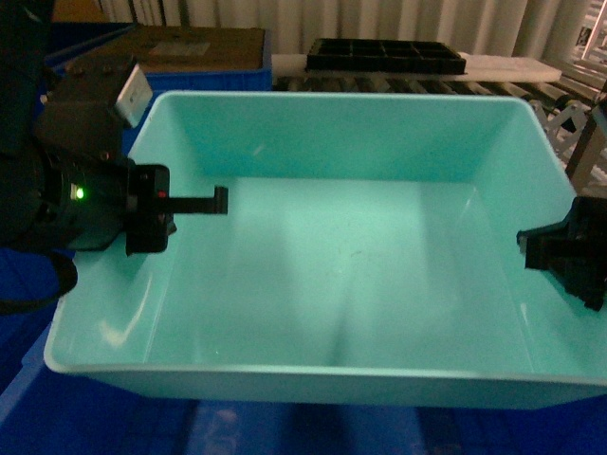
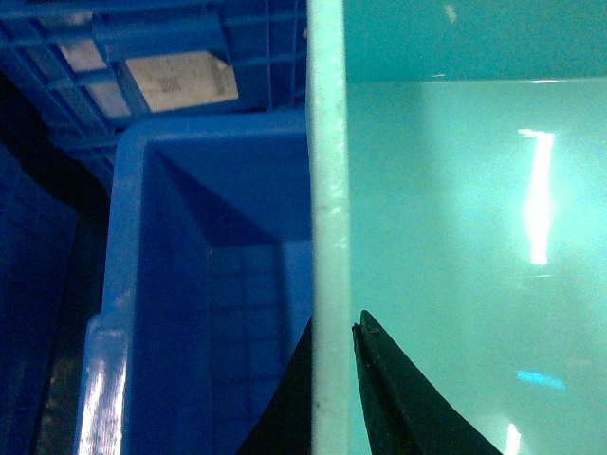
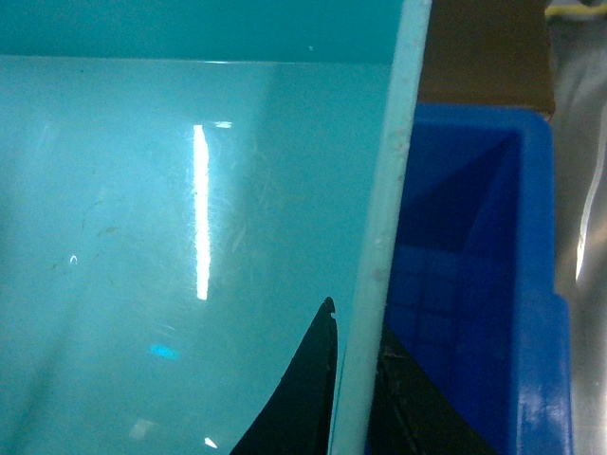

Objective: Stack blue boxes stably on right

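The left gripper (image 2: 334, 327) is clamped on the left wall of the turquoise bin (image 1: 332, 256): from its wrist camera one dark finger (image 2: 398, 398) lies inside the bin against the wall and the other sits outside, with the pale rim (image 2: 327, 190) running straight up between them. From the head camera the same gripper (image 1: 220, 201) reaches in over the bin's left rim, a green light glowing on the arm's housing behind it.

The right gripper (image 3: 356, 332) grips the opposite wall in the same way. One finger (image 3: 299, 398) is inside the bin, the other outside, and the rim (image 3: 394, 171) is pinched between them. In the head view only a dark part of it (image 1: 569, 251) shows at the bin's right edge.

The bin itself fills most of the head view, open side up and level, with bare glossy walls and floor. Whether it rests on something or hangs between the two grippers, I cannot tell.

Just outside the bin's left wall is a dark blue crate (image 2: 190, 284) with a gridded floor, and beyond it another ribbed crate bearing a paper label (image 2: 180, 81). Just outside the bin's right wall is the other side of the same dark blue crate (image 3: 474, 265). Behind the bin's far rim a black compartmented tray (image 1: 384, 55) lies on a roller conveyor (image 1: 512, 87), and a brown cardboard sheet (image 1: 204, 45) lies to the tray's left.
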You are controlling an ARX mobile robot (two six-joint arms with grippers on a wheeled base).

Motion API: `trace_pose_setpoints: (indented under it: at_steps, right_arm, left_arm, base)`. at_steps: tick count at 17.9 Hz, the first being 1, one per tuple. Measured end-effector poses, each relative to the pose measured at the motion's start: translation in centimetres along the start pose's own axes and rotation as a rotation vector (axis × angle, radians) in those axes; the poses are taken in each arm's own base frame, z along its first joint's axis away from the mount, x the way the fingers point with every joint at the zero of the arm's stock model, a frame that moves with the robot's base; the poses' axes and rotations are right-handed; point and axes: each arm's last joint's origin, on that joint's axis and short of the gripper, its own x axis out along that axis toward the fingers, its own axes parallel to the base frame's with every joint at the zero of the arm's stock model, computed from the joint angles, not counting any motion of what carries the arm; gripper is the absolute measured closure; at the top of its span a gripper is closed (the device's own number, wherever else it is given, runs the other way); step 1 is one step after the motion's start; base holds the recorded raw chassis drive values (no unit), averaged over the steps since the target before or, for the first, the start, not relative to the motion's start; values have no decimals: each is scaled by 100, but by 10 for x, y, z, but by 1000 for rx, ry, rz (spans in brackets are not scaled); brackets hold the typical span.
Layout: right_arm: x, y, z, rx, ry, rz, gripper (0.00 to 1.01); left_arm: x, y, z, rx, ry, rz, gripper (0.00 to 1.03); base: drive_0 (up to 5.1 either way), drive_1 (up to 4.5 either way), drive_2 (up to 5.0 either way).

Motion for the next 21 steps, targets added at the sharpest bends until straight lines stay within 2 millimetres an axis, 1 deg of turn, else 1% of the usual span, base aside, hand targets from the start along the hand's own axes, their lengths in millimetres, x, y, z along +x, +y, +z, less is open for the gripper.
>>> trace_pose_setpoints:
  at_steps: [1, 2, 4, 8, 10, 15, 17, 21]
  right_arm:
    - [6, 4, -6, -5, 26, 0, 94]
    - [8, 8, -8, -15, 28, -1, 94]
    - [10, 11, -9, -21, 27, -9, 94]
    - [16, 14, -17, -29, 62, -20, 94]
    - [18, 13, -22, -27, 86, -32, 94]
    - [16, 11, -30, -26, 105, -60, 94]
    - [24, 11, -41, -35, 136, -65, 94]
    - [28, 18, -42, -52, 138, -68, 94]
  left_arm:
    - [4, 3, -10, -5, 35, 9, 95]
    - [5, 5, -14, -17, 48, 15, 95]
    - [6, 5, -14, -20, 49, 17, 95]
    - [13, 4, -25, -11, 105, 27, 95]
    - [14, -2, -30, 2, 127, 30, 95]
    - [17, -15, -32, 37, 138, 26, 95]
    - [24, -19, -41, 56, 170, 44, 95]
    - [27, -16, -43, 50, 175, 50, 95]
  base:
    - [0, 0, 0]
    - [0, 0, 0]
    - [0, 0, 0]
    - [0, 0, 0]
    - [0, 0, 0]
    - [0, 0, 0]
    - [0, 0, 0]
    - [0, 0, 0]
